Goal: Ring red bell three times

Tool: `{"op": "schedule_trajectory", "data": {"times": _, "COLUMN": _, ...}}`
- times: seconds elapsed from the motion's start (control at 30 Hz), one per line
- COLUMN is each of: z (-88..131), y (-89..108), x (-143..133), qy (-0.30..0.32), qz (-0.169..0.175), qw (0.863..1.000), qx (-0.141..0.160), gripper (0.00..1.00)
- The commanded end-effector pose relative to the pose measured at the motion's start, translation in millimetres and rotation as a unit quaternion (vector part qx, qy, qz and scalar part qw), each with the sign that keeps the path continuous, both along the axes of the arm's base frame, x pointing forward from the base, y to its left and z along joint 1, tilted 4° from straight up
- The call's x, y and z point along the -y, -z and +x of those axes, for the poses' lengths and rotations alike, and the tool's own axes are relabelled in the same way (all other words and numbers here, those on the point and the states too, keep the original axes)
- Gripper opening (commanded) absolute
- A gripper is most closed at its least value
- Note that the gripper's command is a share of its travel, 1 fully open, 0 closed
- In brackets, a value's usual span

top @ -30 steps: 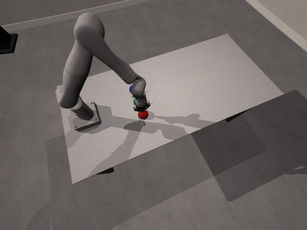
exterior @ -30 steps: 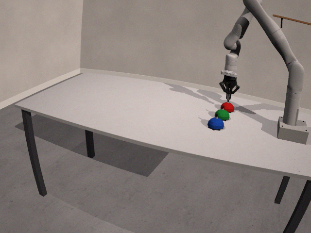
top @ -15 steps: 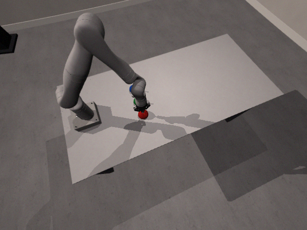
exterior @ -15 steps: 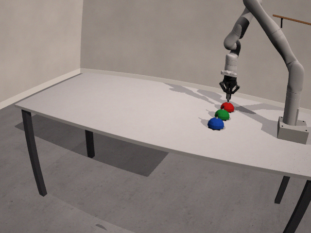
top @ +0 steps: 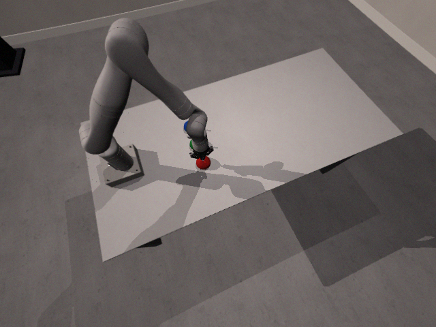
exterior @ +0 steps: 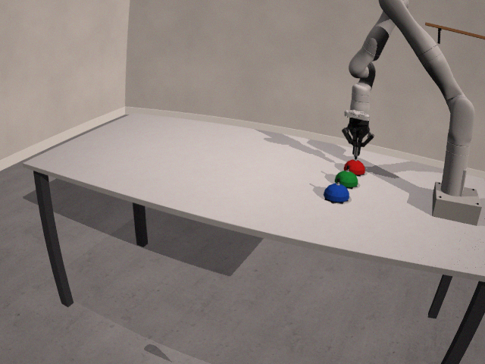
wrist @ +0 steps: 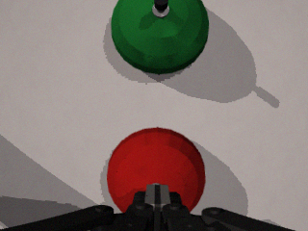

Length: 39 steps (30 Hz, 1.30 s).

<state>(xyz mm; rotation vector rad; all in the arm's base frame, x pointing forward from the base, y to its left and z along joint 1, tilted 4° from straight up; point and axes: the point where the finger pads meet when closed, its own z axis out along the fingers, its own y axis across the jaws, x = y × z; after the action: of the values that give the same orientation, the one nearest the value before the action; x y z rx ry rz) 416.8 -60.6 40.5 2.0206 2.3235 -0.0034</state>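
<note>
The red bell (top: 203, 163) (exterior: 355, 167) (wrist: 156, 166) sits on the white table, at one end of a row with the green bell (exterior: 346, 179) (wrist: 160, 26) and the blue bell (exterior: 336, 192). My gripper (top: 201, 155) (exterior: 355, 155) (wrist: 157, 198) is shut and points straight down over the red bell's top. Its fingertips are at the bell's crown and hide the red bell's button. The green bell's button (wrist: 161, 4) stands up in the wrist view.
The arm's base (top: 121, 169) (exterior: 456, 203) is bolted to the table (top: 299, 105) (exterior: 156, 164) close to the bells. In the top view the wrist hides most of the green bell (top: 191, 143) and the blue bell (top: 185, 125).
</note>
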Motion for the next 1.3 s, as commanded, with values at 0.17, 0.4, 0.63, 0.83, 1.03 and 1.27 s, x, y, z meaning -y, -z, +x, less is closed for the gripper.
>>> {"op": "schedule_trajectory", "data": {"times": 0.17, "z": 0.2, "y": 2.2, "x": 0.8, "qy": -0.001, "qz": -0.001, "qw": 1.0, "qx": 0.001, "gripper": 0.0}}
{"op": "schedule_trajectory", "data": {"times": 0.4, "z": -0.4, "y": 1.8, "x": 0.4, "qy": -0.001, "qz": 0.0, "qw": 1.0, "qx": 0.0, "gripper": 0.0}}
{"op": "schedule_trajectory", "data": {"times": 0.63, "z": 0.3, "y": -7.3, "x": -1.0, "qy": -0.001, "qz": 0.002, "qw": 1.0, "qx": 0.001, "gripper": 0.0}}
{"op": "schedule_trajectory", "data": {"times": 0.83, "z": 0.8, "y": -20.6, "x": -1.6, "qy": 0.0, "qz": 0.002, "qw": 1.0, "qx": 0.002, "gripper": 0.0}}
{"op": "schedule_trajectory", "data": {"times": 1.03, "z": -0.1, "y": -31.7, "x": -1.5, "qy": 0.0, "qz": 0.001, "qw": 1.0, "qx": 0.001, "gripper": 0.0}}
{"op": "schedule_trajectory", "data": {"times": 1.27, "z": -1.5, "y": -51.4, "x": -1.5, "qy": 0.003, "qz": 0.0, "qw": 1.0, "qx": 0.001, "gripper": 0.0}}
